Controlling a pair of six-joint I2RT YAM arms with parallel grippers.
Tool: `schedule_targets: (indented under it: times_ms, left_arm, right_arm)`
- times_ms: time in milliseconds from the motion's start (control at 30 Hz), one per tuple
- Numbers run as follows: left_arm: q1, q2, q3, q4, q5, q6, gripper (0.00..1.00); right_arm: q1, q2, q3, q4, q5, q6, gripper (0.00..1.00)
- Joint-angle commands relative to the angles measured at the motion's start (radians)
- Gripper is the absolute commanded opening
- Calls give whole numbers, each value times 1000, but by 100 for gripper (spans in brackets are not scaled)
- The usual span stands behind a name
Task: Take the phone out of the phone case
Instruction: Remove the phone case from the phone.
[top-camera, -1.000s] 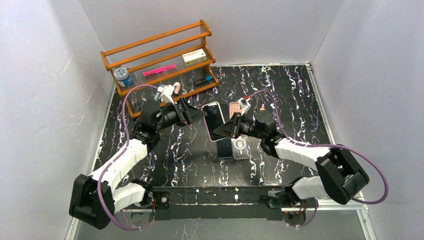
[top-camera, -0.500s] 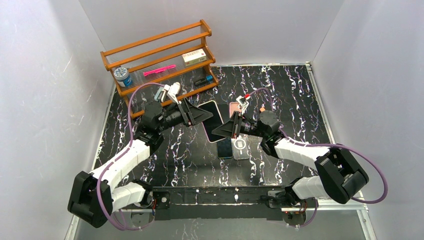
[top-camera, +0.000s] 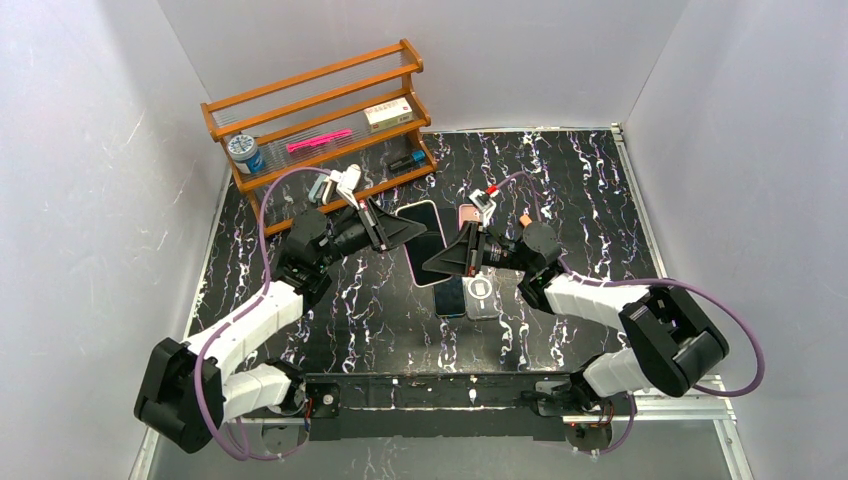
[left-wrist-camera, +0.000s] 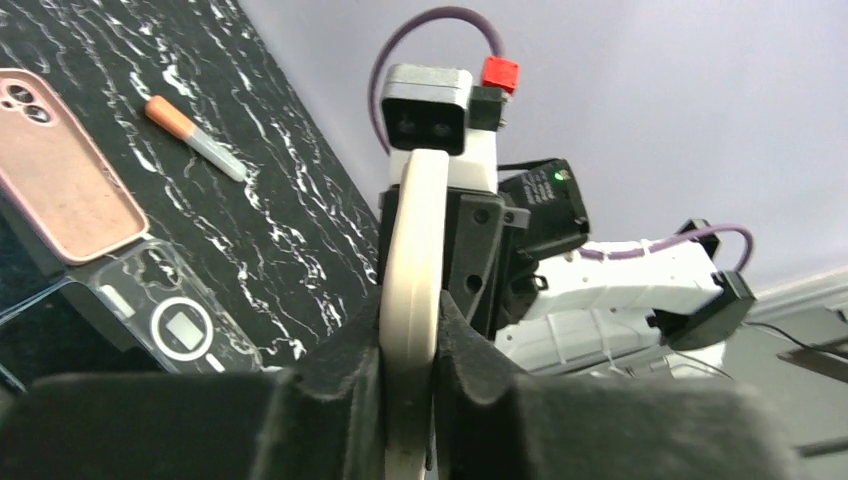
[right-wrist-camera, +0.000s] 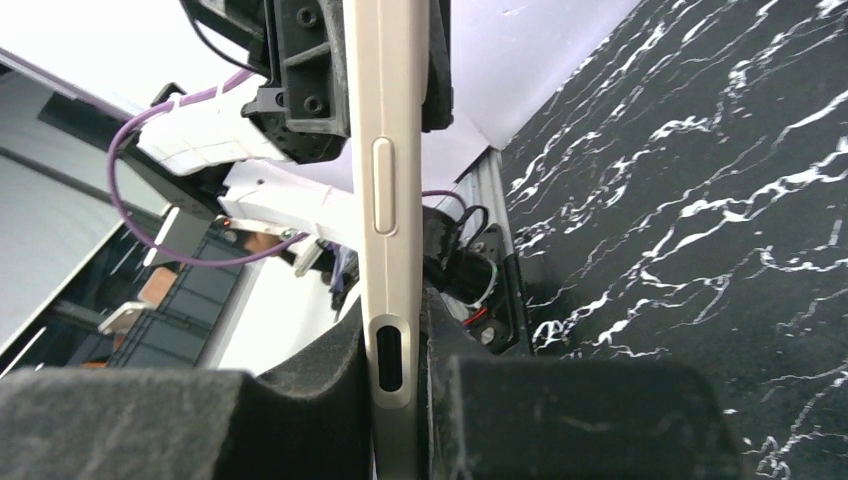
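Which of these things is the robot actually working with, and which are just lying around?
In the job: cream-cased phone, clamped between the left fingers and the right fingers.

Lying about: pink case, clear case, orange-capped pen, wooden rack with its oddments.

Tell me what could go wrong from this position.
1. The left gripper and the right gripper both pinch the cased phone in mid-air. If either grip slips, it could drop onto the table or the clear case lying there.
2. Both grippers seem to clamp front and back together, so pulling may just twist the cased phone rather than separate it.
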Motion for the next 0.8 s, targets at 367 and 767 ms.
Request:
schedule_targets:
  times_ms: [367, 767]
  left_arm:
    - [-22, -114, -89, 95, -341, -98, 0]
    - [-21, -153, -111, 122, -523, -185, 0]
  right_arm:
    - [45, -79, -37, 0, 209, -53, 56]
    - [127, -56, -73, 116, 283, -64, 57]
